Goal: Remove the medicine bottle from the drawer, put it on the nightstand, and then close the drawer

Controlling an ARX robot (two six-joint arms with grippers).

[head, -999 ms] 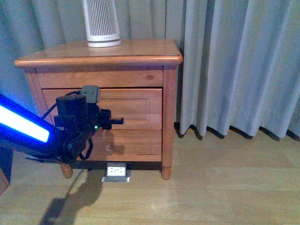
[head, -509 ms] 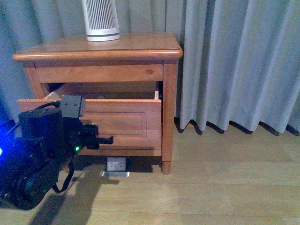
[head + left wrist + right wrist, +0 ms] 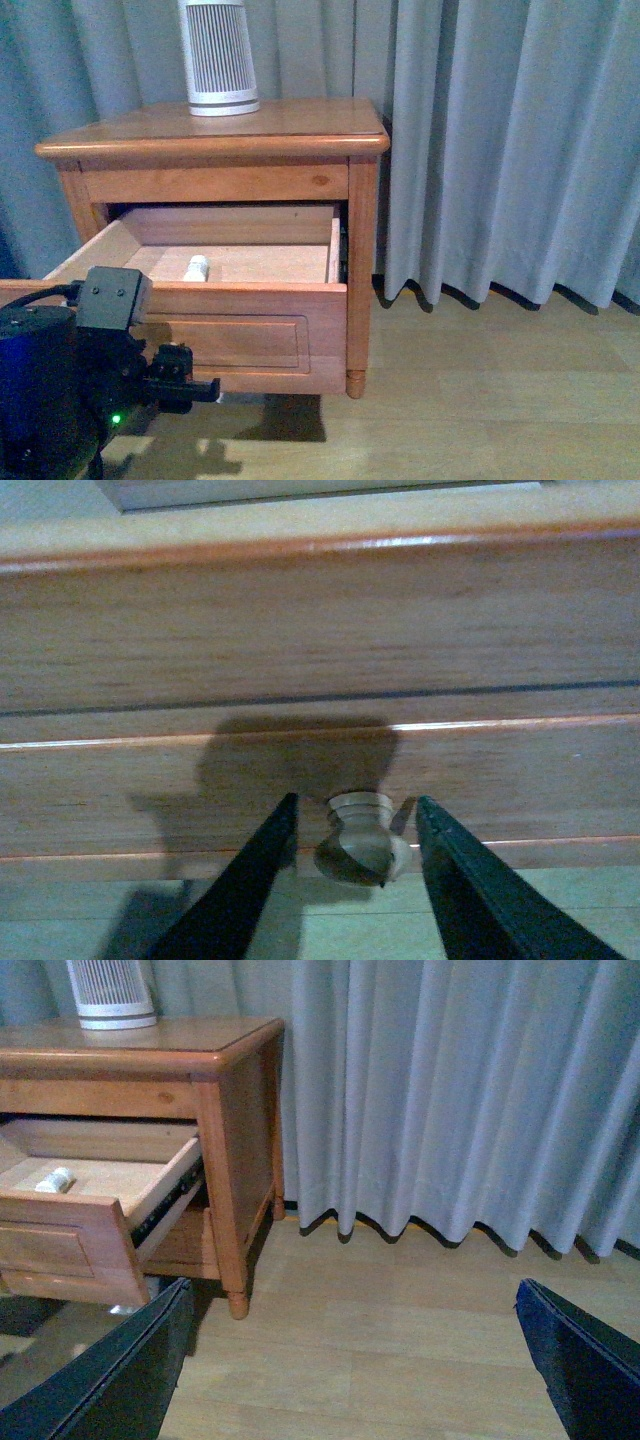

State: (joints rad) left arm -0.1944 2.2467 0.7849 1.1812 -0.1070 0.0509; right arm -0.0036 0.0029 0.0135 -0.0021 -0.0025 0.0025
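Left gripper (image 3: 355, 799) astride knob (image 3: 362, 838) (small side gaps)

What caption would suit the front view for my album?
Drawer of the nightstand stands open, small white medicine bottle inside, left pincer at its front.

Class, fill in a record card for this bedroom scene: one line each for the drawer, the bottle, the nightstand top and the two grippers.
Drawer: upper one, open
Bottle: small, white, inside the open drawer, nothing touching it
Nightstand: top holds a ribbed white device
Left gripper: jaws open, one either side of the drawer knob
Right gripper: jaws wide open, empty, off to the side above the floor
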